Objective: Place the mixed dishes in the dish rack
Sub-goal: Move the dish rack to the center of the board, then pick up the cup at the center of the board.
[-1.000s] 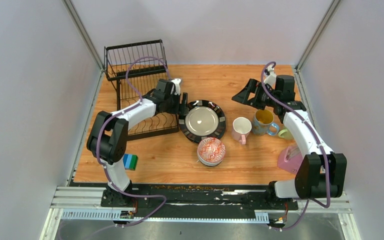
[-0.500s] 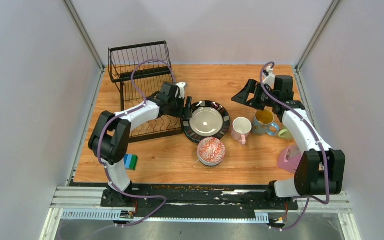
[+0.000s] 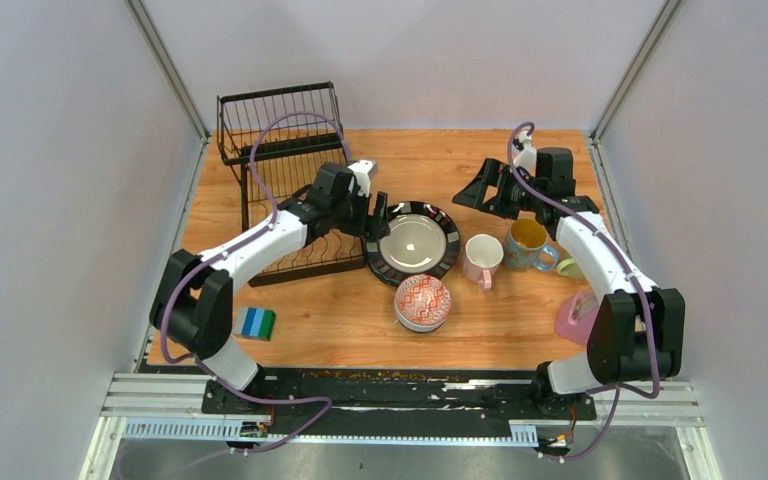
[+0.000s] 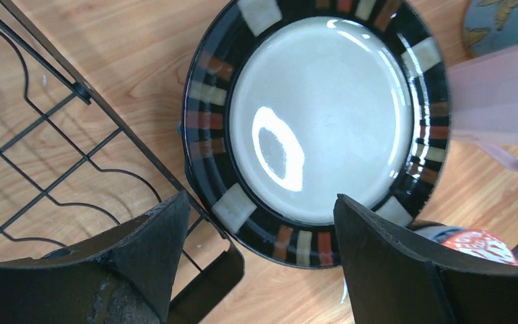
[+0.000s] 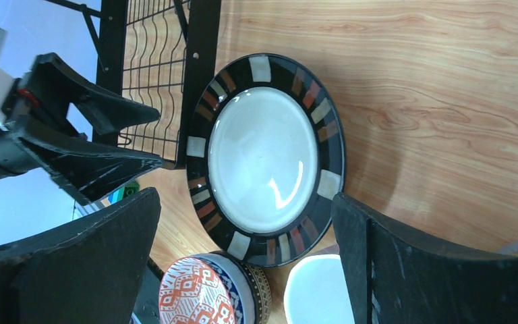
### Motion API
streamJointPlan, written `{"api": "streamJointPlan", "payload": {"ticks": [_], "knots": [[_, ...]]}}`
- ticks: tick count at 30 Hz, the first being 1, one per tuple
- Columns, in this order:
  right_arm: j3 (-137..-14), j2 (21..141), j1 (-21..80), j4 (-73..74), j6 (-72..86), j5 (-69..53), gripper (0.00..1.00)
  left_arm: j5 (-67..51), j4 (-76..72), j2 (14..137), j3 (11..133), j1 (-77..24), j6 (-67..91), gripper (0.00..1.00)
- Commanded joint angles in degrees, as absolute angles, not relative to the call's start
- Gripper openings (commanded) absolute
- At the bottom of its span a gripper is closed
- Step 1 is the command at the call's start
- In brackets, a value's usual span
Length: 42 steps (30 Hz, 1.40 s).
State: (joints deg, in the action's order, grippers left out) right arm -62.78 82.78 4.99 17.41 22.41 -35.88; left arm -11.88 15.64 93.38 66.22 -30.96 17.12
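The black-rimmed cream plate lies flat on the table, its left rim against the near right corner of the black wire dish rack. My left gripper hangs open above that rim; in the left wrist view its jaws frame the plate and the rack's tray wires. The right gripper stands wide open and empty behind the plate. A patterned bowl, a pink mug and a blue-yellow mug sit near it.
A blue-green sponge block lies near the front left. A pink plastic container stands at the right edge, with a pale green dish partly hidden behind the right arm. Grey walls close in the table on three sides.
The plate and the rack have shifted a little to the right. The left arm has stretched out and its jaws have widened. The right gripper has drifted slightly left.
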Motion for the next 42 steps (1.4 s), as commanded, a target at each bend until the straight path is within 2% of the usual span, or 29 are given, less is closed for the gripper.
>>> {"api": "streamJointPlan", "payload": {"ticks": [1,6,12,19,22,24,30,38,42], "knots": [[-65.83,82.54,6.08,17.83,21.98,-36.06,1.00,-12.07,15.65,87.85,65.68,-31.38,14.68,0.86],[-65.22,80.59,6.23,17.91,21.68,-34.27,1.00,-14.77,16.50,83.43,63.47,-31.38,13.25,0.85],[-64.16,77.34,6.15,18.72,23.54,-20.13,1.00,-17.06,18.54,80.83,63.44,-31.38,12.49,0.84],[-62.12,72.45,6.17,18.72,23.01,-16.50,1.00,-19.85,15.85,78.19,63.34,-31.42,15.11,0.84],[-60.85,69.59,6.15,18.77,23.16,-5.88,1.00,-19.59,10.09,78.71,64.83,-33.02,19.37,0.83],[-59.36,67.22,6.07,18.55,26.65,6.41,1.00,-18.43,8.22,81.56,67.84,-35.80,21.56,0.83],[-58.37,64.93,6.02,17.81,24.92,3.21,1.00,-13.86,12.93,93.29,80.28,-44.66,20.45,0.81],[-54.90,58.78,6.05,17.64,28.94,16.80,1.00,-10.42,20.41,104.71,90.04,-48.78,20.04,0.78],[-53.89,56.75,5.98,15.98,27.96,17.95,1.00,-9.58,21.61,108.76,93.13,-50.07,21.50,0.76]]}}
